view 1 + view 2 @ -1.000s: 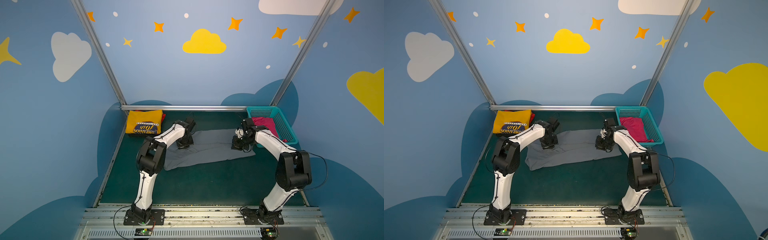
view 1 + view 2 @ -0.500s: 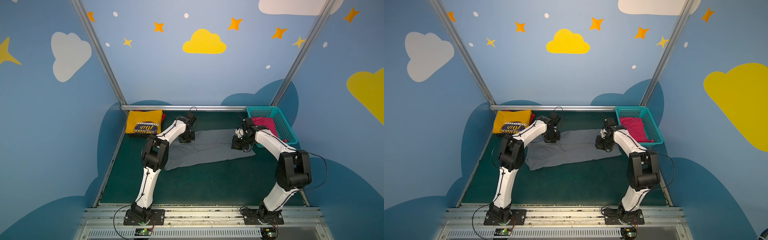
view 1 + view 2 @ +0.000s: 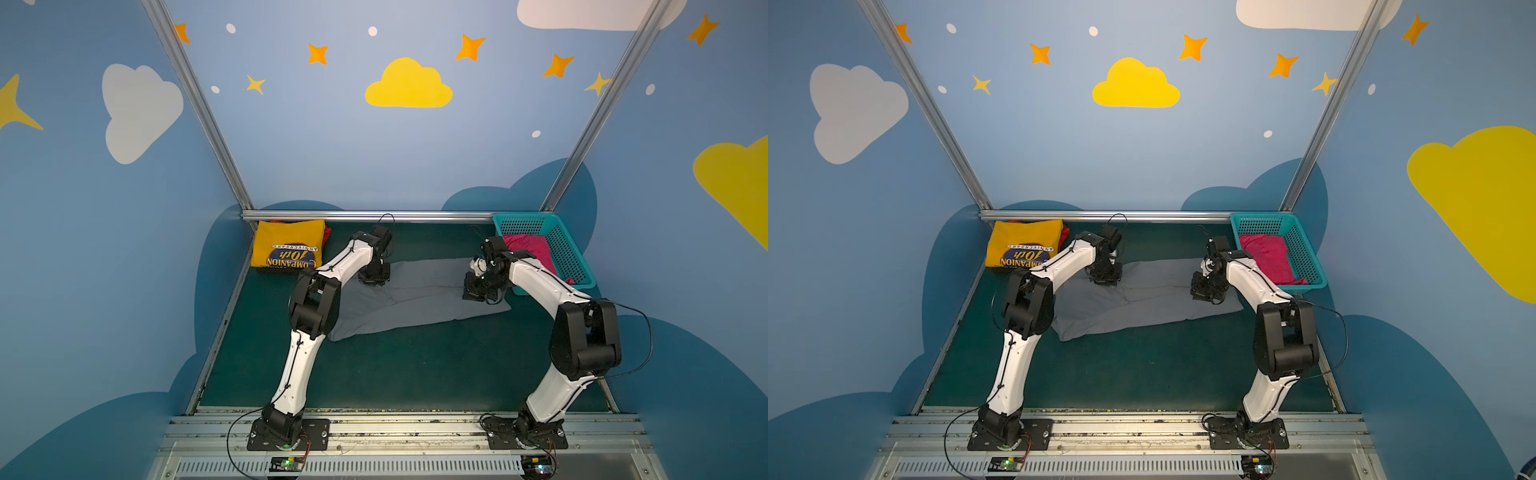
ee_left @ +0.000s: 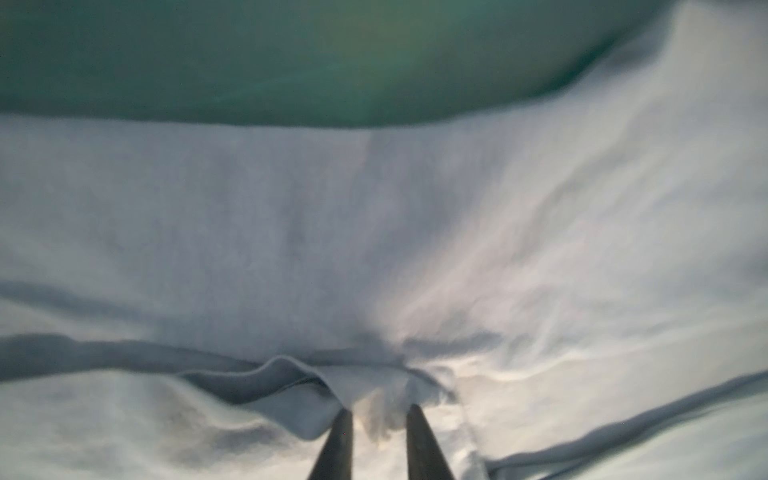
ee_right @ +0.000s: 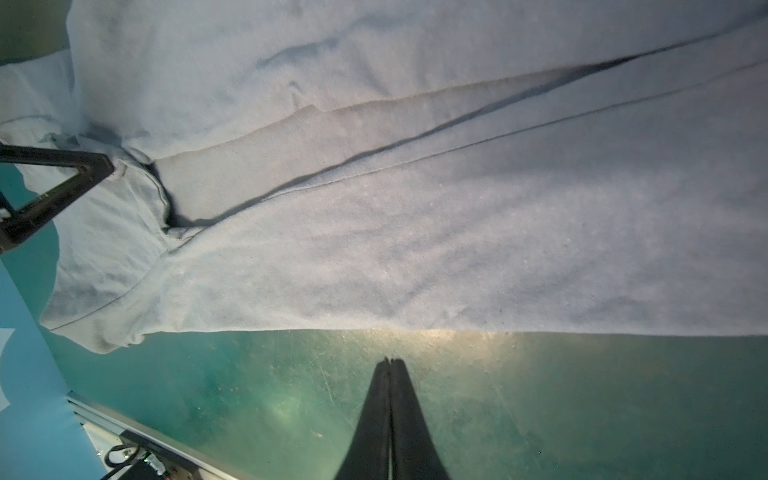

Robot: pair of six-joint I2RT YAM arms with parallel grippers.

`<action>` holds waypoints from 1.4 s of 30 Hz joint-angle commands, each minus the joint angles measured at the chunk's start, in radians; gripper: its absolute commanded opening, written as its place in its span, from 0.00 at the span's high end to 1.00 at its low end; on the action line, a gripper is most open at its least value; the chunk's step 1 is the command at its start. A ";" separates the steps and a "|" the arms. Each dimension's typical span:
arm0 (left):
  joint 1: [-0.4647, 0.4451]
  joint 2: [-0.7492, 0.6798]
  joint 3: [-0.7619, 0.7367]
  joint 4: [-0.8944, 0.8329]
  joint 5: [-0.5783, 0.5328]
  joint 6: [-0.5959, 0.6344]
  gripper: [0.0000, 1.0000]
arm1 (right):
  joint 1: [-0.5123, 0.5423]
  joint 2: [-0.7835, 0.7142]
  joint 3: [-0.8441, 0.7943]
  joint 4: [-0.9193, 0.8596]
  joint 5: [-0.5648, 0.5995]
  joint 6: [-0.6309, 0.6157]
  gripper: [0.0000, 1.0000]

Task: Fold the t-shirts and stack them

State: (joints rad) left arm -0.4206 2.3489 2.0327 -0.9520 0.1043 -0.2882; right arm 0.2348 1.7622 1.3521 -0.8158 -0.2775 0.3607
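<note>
Nearest me, the two arms stand bolted to a metal rail (image 3: 395, 432), and beyond it stretches the green mat (image 3: 395, 374). The grey tee (image 3: 415, 299) lies flat across the middle of the mat in both top views, its long side running left to right, with a crease along its length and its near-left corner close by the left arm's elbow. The left gripper (image 3: 374, 282) is down on the far-left part of that tee. Its wrist view, a bit blurred, shows the jaws parted with a little rumpled peak of grey cloth right at the tips (image 4: 380, 409), so it looks to have no pinch on the cloth. The right gripper (image 3: 476, 293) hangs low at the tee's right end. In its own wrist view the jaws are pressed tight together with nothing between them (image 5: 390, 361), the tips over bare mat just off the tee's edge. Whether they touch the mat I cannot tell. Farther back, in the far-left corner, the yellow tee (image 3: 289, 249) sits folded with its navy print facing up, and a bit of red cloth (image 3: 327, 235) peeks out at its right side. In the far-right corner stands the teal basket (image 3: 569, 249), and the pink tee (image 3: 530, 249) lies inside it.
</note>
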 commanded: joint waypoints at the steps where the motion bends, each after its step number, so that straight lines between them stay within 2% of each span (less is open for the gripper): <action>1: 0.005 -0.015 0.043 0.040 0.011 -0.030 0.51 | 0.005 0.032 0.064 -0.043 0.001 -0.010 0.90; 3: 0.006 -0.029 0.057 0.064 0.003 -0.056 0.42 | 0.006 0.045 0.097 -0.059 0.005 -0.019 0.87; 7: 0.013 -0.080 0.065 0.107 -0.021 -0.109 0.37 | 0.004 0.100 0.197 -0.100 0.047 -0.052 0.76; 12: 0.016 -0.225 -0.054 0.168 -0.104 -0.161 0.33 | -0.004 0.248 0.380 -0.170 0.111 -0.104 0.73; 14: 0.018 -0.297 -0.145 0.194 -0.131 -0.196 0.38 | -0.010 0.324 0.465 -0.198 0.119 -0.115 0.78; 17: 0.022 -0.389 -0.293 0.205 -0.158 -0.257 0.62 | -0.014 0.436 0.590 -0.234 0.136 -0.125 0.93; 19: 0.026 -0.438 -0.395 0.215 -0.158 -0.289 0.76 | -0.013 0.504 0.666 -0.260 0.145 -0.132 1.00; 22: 0.031 -0.475 -0.511 0.221 -0.156 -0.326 0.87 | -0.013 0.583 0.741 -0.284 0.164 -0.133 1.00; 25: 0.036 -0.478 -0.600 0.229 -0.156 -0.357 0.88 | -0.013 0.640 0.781 -0.317 0.179 -0.132 1.00; 29: 0.046 -0.464 -0.661 0.230 -0.169 -0.384 0.87 | -0.009 0.659 0.751 -0.330 0.202 -0.125 1.00; 32: 0.057 -0.451 -0.698 0.254 -0.156 -0.399 0.86 | -0.011 0.651 0.687 -0.311 0.226 -0.120 0.86; 34: 0.063 -0.432 -0.712 0.265 -0.143 -0.399 0.85 | -0.015 0.645 0.642 -0.302 0.247 -0.115 0.83; 42: 0.075 -0.303 -0.672 0.237 -0.137 -0.378 0.83 | -0.028 0.496 0.351 -0.197 0.243 -0.093 0.82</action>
State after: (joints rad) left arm -0.3511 1.9720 1.3472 -0.6880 -0.0330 -0.6693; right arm 0.2173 2.2673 1.8172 -0.9756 -0.0700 0.2520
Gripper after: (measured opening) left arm 0.163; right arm 0.180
